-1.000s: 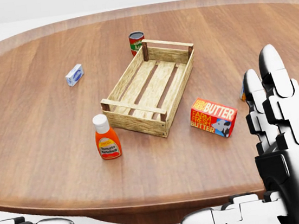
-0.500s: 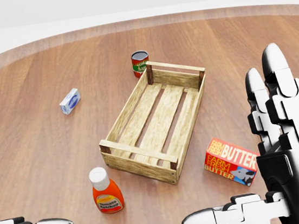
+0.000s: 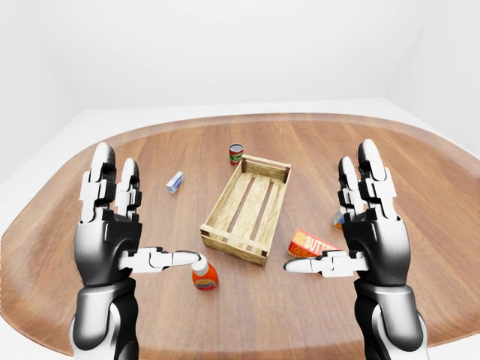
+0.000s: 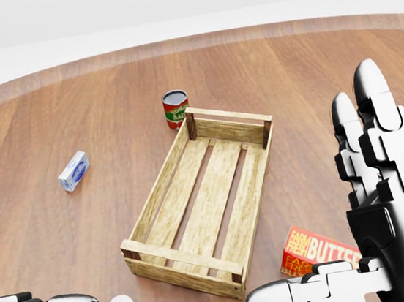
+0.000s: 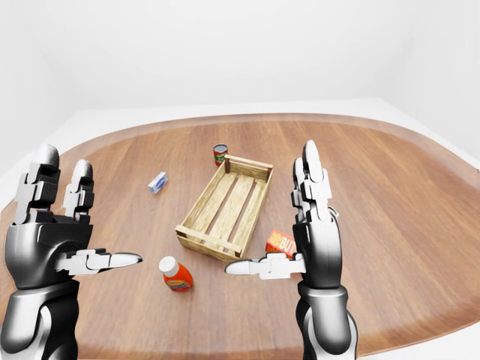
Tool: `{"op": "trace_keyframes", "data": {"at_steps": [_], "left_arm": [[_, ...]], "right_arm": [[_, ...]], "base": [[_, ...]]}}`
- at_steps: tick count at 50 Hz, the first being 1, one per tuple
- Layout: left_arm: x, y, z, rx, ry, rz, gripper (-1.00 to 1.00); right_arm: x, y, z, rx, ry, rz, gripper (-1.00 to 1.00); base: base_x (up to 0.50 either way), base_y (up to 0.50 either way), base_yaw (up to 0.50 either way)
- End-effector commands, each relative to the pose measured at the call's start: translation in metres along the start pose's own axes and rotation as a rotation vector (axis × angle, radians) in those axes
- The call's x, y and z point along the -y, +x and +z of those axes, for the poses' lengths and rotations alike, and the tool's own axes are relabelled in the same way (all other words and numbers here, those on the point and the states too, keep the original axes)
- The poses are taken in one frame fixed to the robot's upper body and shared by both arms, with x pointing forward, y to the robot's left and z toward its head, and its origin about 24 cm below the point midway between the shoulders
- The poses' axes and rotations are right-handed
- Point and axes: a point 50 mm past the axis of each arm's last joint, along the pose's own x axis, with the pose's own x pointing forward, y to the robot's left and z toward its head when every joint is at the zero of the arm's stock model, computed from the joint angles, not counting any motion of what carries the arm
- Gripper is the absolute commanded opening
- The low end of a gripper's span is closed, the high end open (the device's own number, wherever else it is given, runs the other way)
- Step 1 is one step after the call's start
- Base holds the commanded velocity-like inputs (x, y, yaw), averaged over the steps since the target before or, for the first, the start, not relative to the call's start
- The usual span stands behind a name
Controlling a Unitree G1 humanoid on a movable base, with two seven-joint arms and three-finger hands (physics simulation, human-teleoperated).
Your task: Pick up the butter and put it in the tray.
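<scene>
The butter [image 4: 311, 250], a red box with white lettering, lies on the wooden table at the lower right of the head view, partly hidden behind my right hand. Just to its left is the tray [image 4: 183, 267], a slatted wooden crate with nothing in it. My right hand [image 3: 330, 211] is raised above the butter with palm and fingers spread, touching nothing. At the left of the left-eye view my left hand [image 3: 148, 212] is held up the same way, open and holding nothing.
A ketchup bottle [image 3: 204, 276] stands by the tray's near left corner, under my left thumb. A red can [image 4: 175, 108] sits at the tray's far end. A small blue-white box [image 4: 73, 171] lies to the left. The round table's edge [image 3: 45, 330] curves close below.
The camera has moved closer to the table, so the tray, butter and bottle have slid down the head view and grown larger. Both hands hold the same open pose.
</scene>
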Motion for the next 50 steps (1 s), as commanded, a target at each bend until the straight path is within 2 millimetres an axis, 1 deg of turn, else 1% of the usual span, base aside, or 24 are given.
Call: {"op": "trace_keyframes", "data": {"at_steps": [1, 7, 12, 19, 20, 22, 25, 29, 30, 31, 35, 36, 37, 38, 41, 44, 50], "left_arm": [[0.0, 0.0, -0.001, -0.004, -0.001, 0.001, 1.0], [0.0, 0.0, 0.0, -0.002, -0.001, 0.001, 1.0], [0.0, 0.0, 0.003, 0.012, -0.001, 0.002, 1.0], [-0.001, 0.0, 0.002, 0.006, 0.0, 0.002, 1.0], [-0.001, 0.0, 0.002, 0.01, -0.001, 0.002, 1.0], [-0.002, 0.001, 0.006, 0.029, -0.001, 0.003, 1.0], [-0.002, 0.001, 0.005, 0.023, -0.001, 0.001, 1.0], [0.001, -0.001, 0.002, 0.009, -0.004, -0.008, 1.0], [0.001, 0.0, 0.001, 0.006, -0.001, -0.007, 1.0], [0.0, 0.0, 0.001, 0.008, -0.003, -0.005, 1.0], [0.001, 0.001, -0.002, -0.004, -0.003, -0.004, 1.0], [0.0, 0.001, -0.001, -0.002, -0.004, -0.003, 1.0], [-0.004, 0.002, 0.011, 0.054, -0.01, 0.009, 1.0], [-0.004, 0.002, 0.011, 0.056, -0.011, 0.01, 1.0], [-0.004, 0.002, 0.01, 0.049, -0.014, 0.007, 1.0], [-0.004, 0.001, 0.014, 0.065, -0.013, 0.007, 1.0], [-0.004, 0.002, 0.012, 0.061, -0.012, 0.008, 1.0]], "right_arm": [[0.0, 0.0, -0.001, -0.004, -0.002, -0.002, 1.0], [0.002, 0.0, -0.005, -0.02, -0.002, -0.005, 1.0], [0.002, 0.0, -0.004, -0.016, -0.002, -0.008, 1.0], [0.003, 0.0, -0.007, -0.03, 0.0, -0.015, 1.0], [0.007, 0.0, -0.013, -0.053, 0.0, -0.029, 1.0], [0.008, 0.001, -0.011, -0.044, -0.007, -0.028, 1.0], [0.014, -0.003, -0.01, -0.049, -0.019, -0.031, 1.0], [0.025, -0.005, 0.006, 0.009, -0.086, -0.041, 1.0], [0.032, -0.006, 0.011, 0.018, -0.16, -0.022, 1.0], [0.034, -0.007, 0.008, -0.003, -0.183, -0.013, 1.0], [0.039, -0.009, 0.01, -0.017, -0.247, 0.006, 1.0], [0.04, -0.011, 0.006, -0.045, -0.262, 0.026, 1.0], [0.057, -0.035, 0.001, -0.224, -0.47, 0.149, 1.0], [0.057, -0.038, -0.004, -0.288, -0.535, 0.187, 1.0], [0.059, -0.041, -0.007, -0.345, -0.563, 0.193, 1.0], [0.06, -0.041, -0.008, -0.371, -0.582, 0.201, 1.0], [0.065, -0.043, -0.012, -0.425, -0.598, 0.203, 1.0]], "base": [[0.5, -0.03, 0.0], [0.5, -0.03, 0.0], [0.5, -0.03, 0.0], [0.5, -0.03, 0.0], [0.0, 0.0, 0.0], [0.0, 0.0, 0.0], [0.0, 0.0, 0.0], [0.0, 0.0, 0.0], [0.0, 0.0, 0.0], [0.0, 0.0, 0.0], [0.0, 0.0, 0.0], [0.0, 0.0, 0.0], [0.0, 0.0, 0.0], [0.0, 0.0, 0.0], [0.0, 0.0, 0.0], [0.0, 0.0, 0.0], [0.0, 0.0, 0.0]]}}
